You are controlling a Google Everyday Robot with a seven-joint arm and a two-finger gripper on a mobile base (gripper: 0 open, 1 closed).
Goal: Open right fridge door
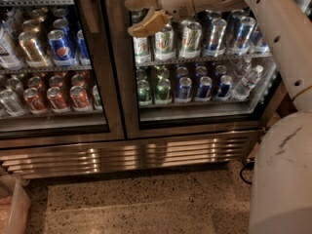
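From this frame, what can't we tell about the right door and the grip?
Camera view, the only one:
- Handle of the right fridge door: not made out. The door's top is cut off by the upper edge, and the gripper covers the upper left frame.
- Contact: the gripper is open at that frame, but whether it touches the door cannot be told.
- The door's right edge and hinge side: hidden by the robot arm.
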